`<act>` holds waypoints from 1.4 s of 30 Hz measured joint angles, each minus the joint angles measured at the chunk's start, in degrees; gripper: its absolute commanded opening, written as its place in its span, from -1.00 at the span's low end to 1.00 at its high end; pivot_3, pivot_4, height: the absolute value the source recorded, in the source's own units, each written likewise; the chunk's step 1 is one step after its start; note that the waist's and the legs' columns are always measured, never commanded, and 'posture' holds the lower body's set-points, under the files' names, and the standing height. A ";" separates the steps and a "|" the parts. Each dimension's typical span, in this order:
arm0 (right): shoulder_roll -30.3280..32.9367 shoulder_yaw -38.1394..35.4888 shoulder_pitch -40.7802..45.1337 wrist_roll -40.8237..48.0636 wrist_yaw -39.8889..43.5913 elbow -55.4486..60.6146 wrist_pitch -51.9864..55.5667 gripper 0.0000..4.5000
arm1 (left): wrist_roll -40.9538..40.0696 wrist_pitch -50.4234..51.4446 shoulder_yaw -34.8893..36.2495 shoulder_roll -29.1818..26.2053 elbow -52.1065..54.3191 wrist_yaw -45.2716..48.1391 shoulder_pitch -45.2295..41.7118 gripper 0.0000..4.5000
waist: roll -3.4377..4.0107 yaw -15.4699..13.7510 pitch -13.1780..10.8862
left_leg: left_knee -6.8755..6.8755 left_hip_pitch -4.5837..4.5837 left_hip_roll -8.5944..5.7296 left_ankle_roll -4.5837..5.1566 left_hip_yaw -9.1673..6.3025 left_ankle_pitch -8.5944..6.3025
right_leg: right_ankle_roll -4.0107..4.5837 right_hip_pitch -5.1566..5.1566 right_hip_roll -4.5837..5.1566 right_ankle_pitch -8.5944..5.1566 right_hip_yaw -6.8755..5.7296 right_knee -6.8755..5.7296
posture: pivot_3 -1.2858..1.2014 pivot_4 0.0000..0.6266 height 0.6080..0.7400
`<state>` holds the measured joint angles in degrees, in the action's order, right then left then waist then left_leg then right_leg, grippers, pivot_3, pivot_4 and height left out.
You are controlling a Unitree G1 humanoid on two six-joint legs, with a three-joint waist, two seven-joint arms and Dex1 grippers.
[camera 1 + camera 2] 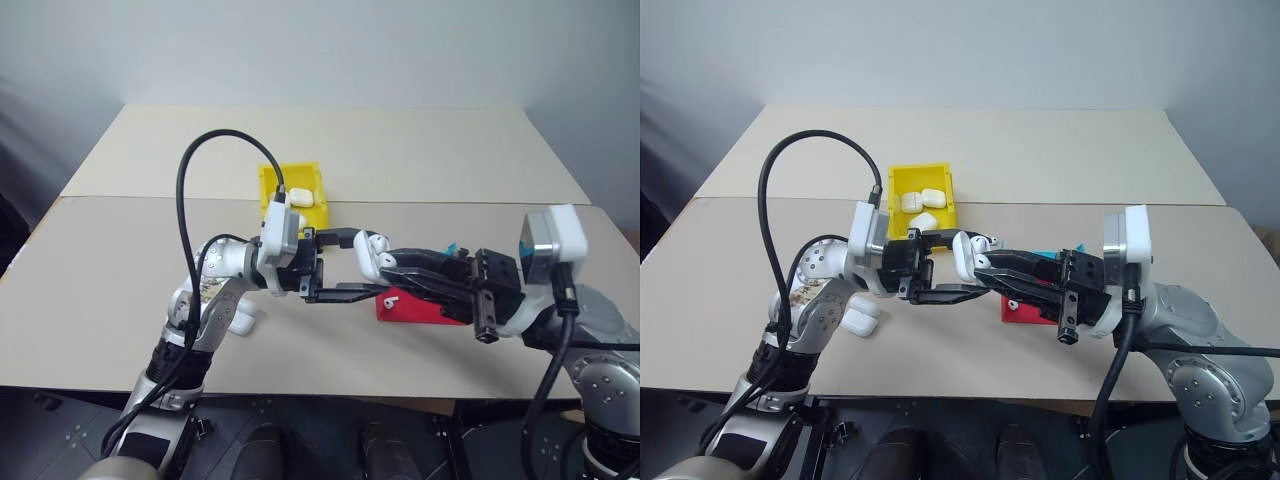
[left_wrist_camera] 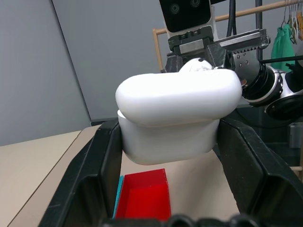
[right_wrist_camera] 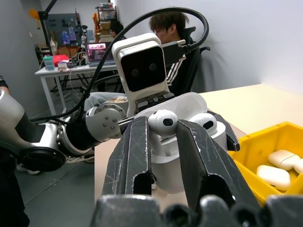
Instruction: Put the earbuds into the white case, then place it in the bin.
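Note:
My left gripper (image 1: 345,266) is shut on the white case (image 1: 968,256), holding it in the air over the table's middle with its lid flipped open. In the right wrist view my right gripper (image 3: 163,126) is shut on one of the earbuds (image 3: 162,121), a tiny white one at the case's open mouth. A second earbud (image 3: 206,121) sits in the case beside it. The left wrist view has the case (image 2: 175,109) clamped between the two black fingers (image 2: 90,179). The yellow bin (image 1: 896,190) stands just behind the grippers with three white cases (image 1: 924,199) inside.
A red tray (image 1: 1025,312) with a blue part (image 1: 1042,256) lies on the table under my right gripper. More white cases (image 1: 862,318) lie beside my left forearm. The table's far half is bare but for part of the yellow bin. A person (image 3: 166,23) sits in the background of the right wrist view.

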<state>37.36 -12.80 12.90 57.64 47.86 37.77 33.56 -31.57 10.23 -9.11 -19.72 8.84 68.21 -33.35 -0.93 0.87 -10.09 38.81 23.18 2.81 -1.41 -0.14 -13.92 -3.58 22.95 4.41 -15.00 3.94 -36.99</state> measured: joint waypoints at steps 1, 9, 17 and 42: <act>0.00 0.20 -0.14 -0.27 0.07 0.00 -0.54 -0.57 | 0.00 0.00 0.00 0.02 -0.11 0.04 0.00 0.22 | 0.00 0.00 0.00 | 0.00 0.00 0.00 0.00 0.00 0.00 | 0.00 0.00 0.00 0.00 0.00 0.00 | 0.03 -0.52 1.00; 0.01 1.13 -0.61 -2.60 0.80 0.12 -2.40 0.11 | 0.02 -0.05 0.27 0.12 -0.91 0.04 0.00 0.22 | 0.00 -0.02 0.00 | 0.00 0.00 0.00 0.00 0.00 0.00 | 0.00 0.00 0.00 0.00 0.00 0.00 | 0.03 -0.52 1.00; 2.14 0.18 -2.25 -3.29 2.45 -0.07 -3.39 0.11 | 0.57 -0.21 0.25 0.11 -0.99 0.33 0.06 0.22 | 0.00 -0.03 0.00 | 0.00 0.00 0.00 0.00 0.00 0.00 | 0.00 0.00 0.00 0.00 0.00 0.00 | 0.03 -0.52 1.00; 19.62 19.46 37.88 -12.95 11.70 -4.53 5.39 -0.99 | 5.01 -4.07 -2.36 2.47 -9.79 3.97 -4.33 0.22 | -0.02 -0.03 -0.01 | 0.03 0.20 0.01 0.01 0.00 0.00 | 0.00 0.22 0.01 0.00 -0.01 0.01 | 0.03 -0.52 1.00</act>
<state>56.98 6.66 50.79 44.69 59.56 33.24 38.95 -26.56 6.16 -11.47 -17.25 -0.96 72.18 -37.69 -0.95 0.84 -10.10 38.83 23.39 2.81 -1.39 -0.14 -13.92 -3.57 23.18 4.42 -15.00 3.93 -36.98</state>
